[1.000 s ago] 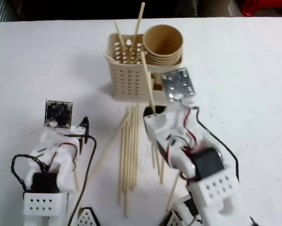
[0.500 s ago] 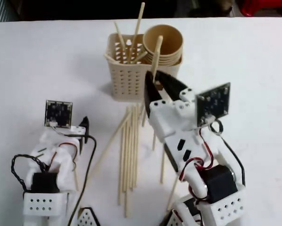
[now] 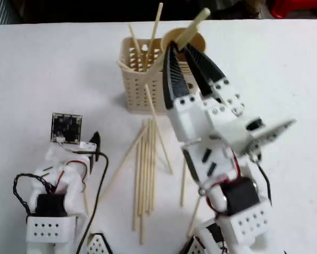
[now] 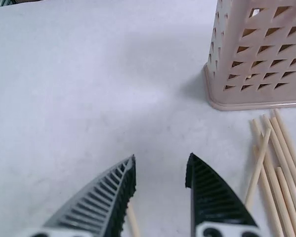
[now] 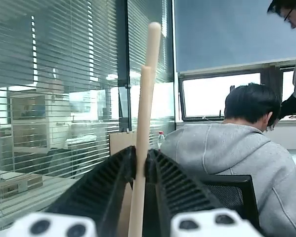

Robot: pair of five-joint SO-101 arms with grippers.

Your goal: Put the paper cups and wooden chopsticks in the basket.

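While two wooden chopsticks (image 5: 147,89) are gripped in the clenched right tool (image 3: 177,50) above the basket (image 3: 139,90), the left tool (image 4: 160,170) is held released low over the desk (image 4: 88,74), beside loose chopsticks (image 3: 145,169) lying before the basket.

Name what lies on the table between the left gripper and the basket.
Nothing: the left wrist view shows bare table between the left gripper and the basket. The loose wooden chopsticks lie beside that stretch.
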